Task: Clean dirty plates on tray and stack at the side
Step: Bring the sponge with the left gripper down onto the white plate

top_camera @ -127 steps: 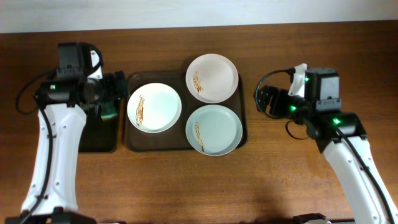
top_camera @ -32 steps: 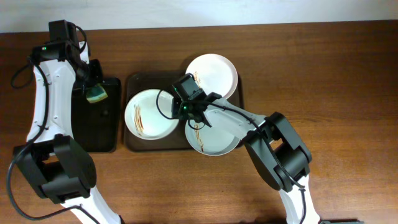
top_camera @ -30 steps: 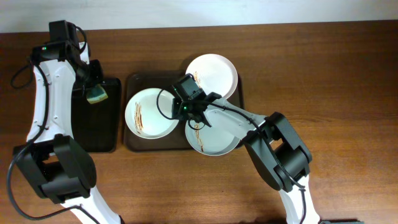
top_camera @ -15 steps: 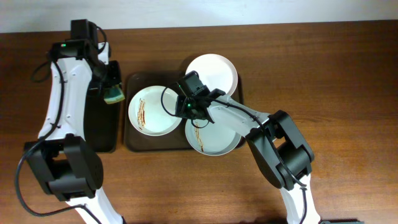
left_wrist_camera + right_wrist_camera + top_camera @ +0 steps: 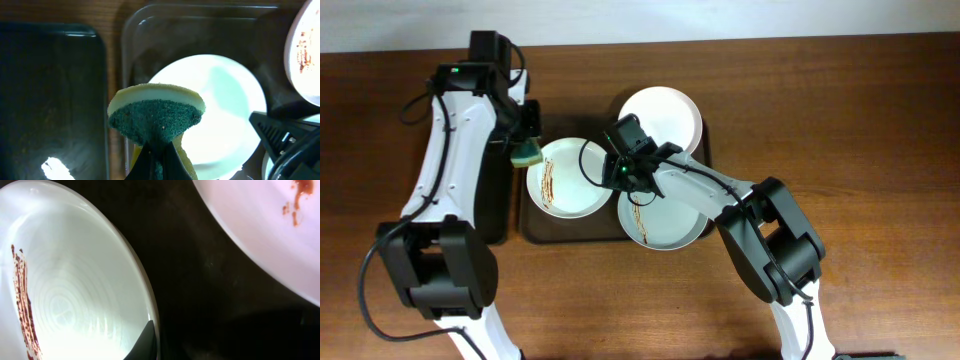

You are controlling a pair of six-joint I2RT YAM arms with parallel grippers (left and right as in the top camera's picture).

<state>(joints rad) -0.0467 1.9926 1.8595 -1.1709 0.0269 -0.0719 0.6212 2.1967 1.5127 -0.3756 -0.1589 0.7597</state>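
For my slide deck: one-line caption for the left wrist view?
Left gripper pinching a green-faced sponge at the edge of a white plate on the dark tray.

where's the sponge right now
Overhead, the sponge is pinched in the left pincer at the tray's left edge, beside the left white plate.

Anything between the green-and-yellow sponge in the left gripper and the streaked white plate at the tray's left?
Nothing visible. The green-and-yellow sponge, pinched in the left gripper, hangs at the left rim of the round white plate; its brown streak lies uncovered. The right gripper sits at the plate's right rim, clear of the streak.
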